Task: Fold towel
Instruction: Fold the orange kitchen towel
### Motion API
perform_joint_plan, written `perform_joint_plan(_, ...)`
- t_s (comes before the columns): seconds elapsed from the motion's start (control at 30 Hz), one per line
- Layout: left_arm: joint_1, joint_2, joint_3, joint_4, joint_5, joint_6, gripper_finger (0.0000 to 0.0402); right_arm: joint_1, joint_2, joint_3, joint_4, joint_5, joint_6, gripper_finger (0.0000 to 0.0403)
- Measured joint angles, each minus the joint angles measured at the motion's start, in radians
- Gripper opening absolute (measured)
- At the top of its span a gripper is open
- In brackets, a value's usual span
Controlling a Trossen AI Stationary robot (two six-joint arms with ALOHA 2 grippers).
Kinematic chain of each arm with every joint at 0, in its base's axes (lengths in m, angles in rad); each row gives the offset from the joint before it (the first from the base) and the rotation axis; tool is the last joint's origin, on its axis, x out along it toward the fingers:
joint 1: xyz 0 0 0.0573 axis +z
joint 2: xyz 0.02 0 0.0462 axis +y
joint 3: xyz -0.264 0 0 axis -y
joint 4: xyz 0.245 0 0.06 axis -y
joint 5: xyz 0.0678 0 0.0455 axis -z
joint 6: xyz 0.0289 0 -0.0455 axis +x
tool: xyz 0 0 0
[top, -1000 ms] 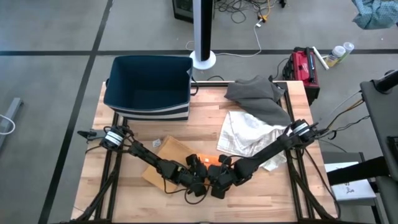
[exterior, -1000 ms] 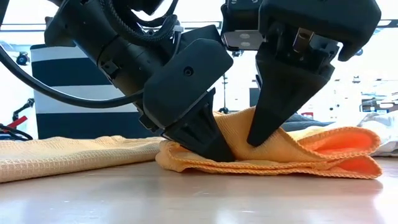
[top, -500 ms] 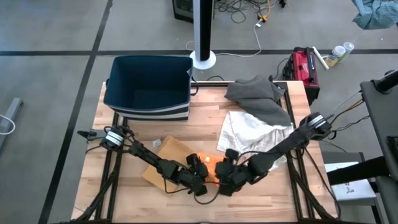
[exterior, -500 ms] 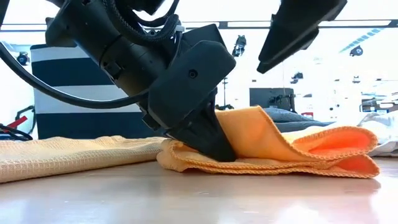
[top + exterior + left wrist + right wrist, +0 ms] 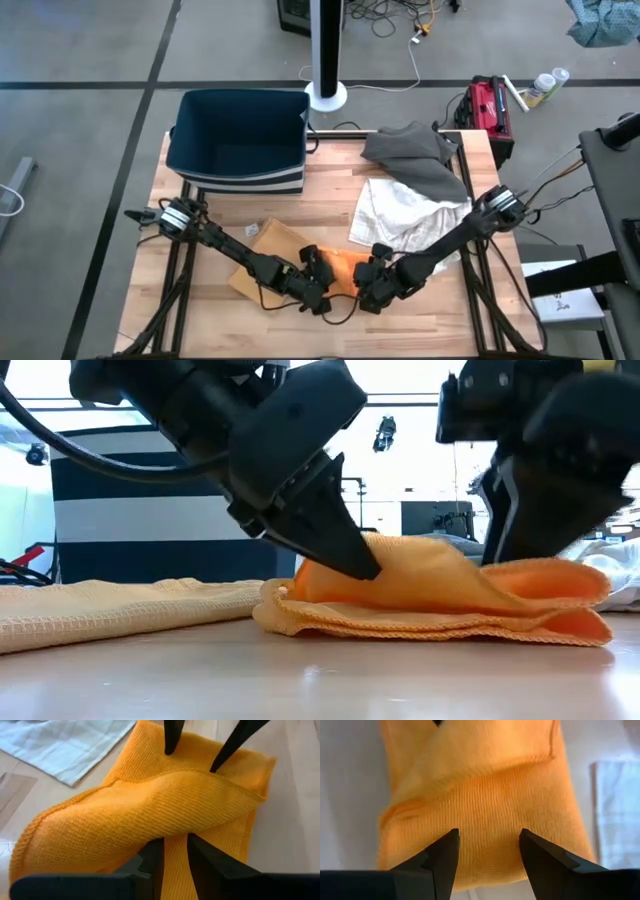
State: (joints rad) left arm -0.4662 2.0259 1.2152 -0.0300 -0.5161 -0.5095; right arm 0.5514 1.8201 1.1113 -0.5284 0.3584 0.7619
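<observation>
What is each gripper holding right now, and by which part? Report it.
The left gripper pinches the orange towel by its raised upper fold. The right gripper is open above the towel and holds nothing.

Left gripper [image 5: 175,851] pinches the orange towel [image 5: 150,810].

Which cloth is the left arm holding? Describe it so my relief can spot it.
On the wooden table, look at the front edge where both arms meet. The orange towel lies there, pinched by the left end effector. It is the only bright orange cloth; the neighbours are tan, white and grey.
</observation>
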Motion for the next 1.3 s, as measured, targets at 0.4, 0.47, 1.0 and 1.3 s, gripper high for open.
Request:
perform_joint_plan(0.4,-0.081,-0.123,0.000,-0.118,-0.091,-0.024,0.0086,-0.003,0.022,-0.097,0.136,-0.016,0.017,0.0199)
perform_joint_plan(0.47,-0.092,-0.142,0.000,-0.100,-0.126,-0.035,0.0090,-0.003,0.022,-0.097,0.138,-0.015,0.015,0.0199)
perform_joint_plan(1.0,0.131,-0.010,0.000,0.112,-0.060,0.036,0.0078,-0.004,0.022,-0.099,0.167,-0.014,0.001,0.0199)
perform_joint_plan(1.3,0.113,-0.025,0.000,-0.086,0.010,0.041,0.0087,-0.005,0.022,-0.099,0.166,-0.018,0.003,0.0199)
